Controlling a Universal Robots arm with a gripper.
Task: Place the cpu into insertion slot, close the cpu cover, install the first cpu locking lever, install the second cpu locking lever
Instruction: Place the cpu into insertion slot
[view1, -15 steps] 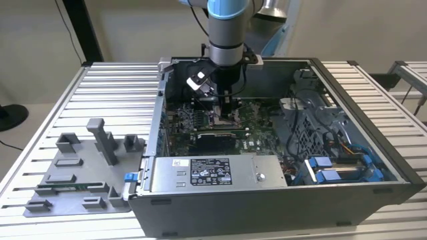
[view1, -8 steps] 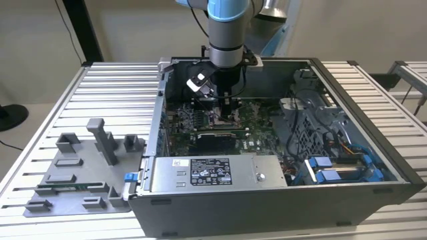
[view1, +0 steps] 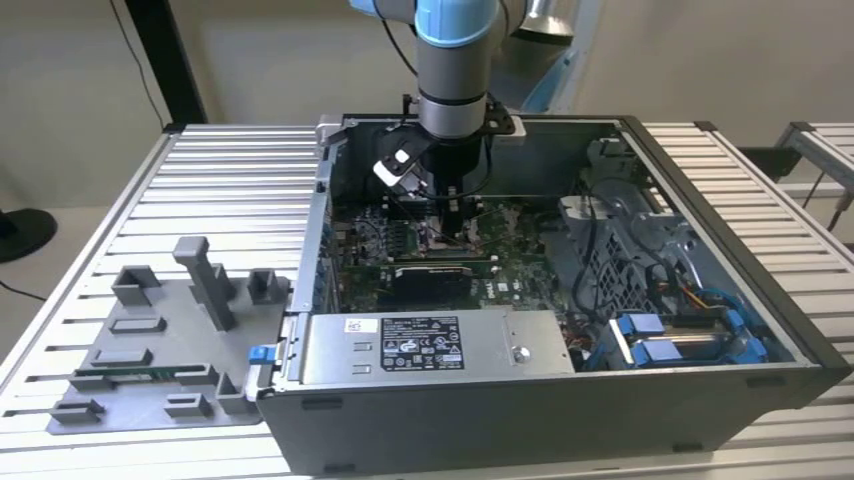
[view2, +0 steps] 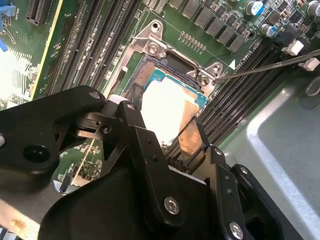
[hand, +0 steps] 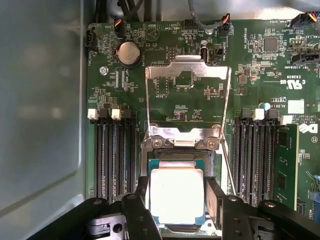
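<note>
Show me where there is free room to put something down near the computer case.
Free: the slatted table between the grey tray and the far edge, at the exterior view's left of the case. Crowded: inside the case, where the tool stands over the chip.

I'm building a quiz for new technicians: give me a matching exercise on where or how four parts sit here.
1 cpu
2 cpu cover
3 coin battery
4 grey fixture tray

a swung open
b outside the computer case, on the exterior view's left
c at the insertion slot, silvery face up
d round, on the green board

Pairs: 1-c, 2-a, 3-d, 4-b
</note>
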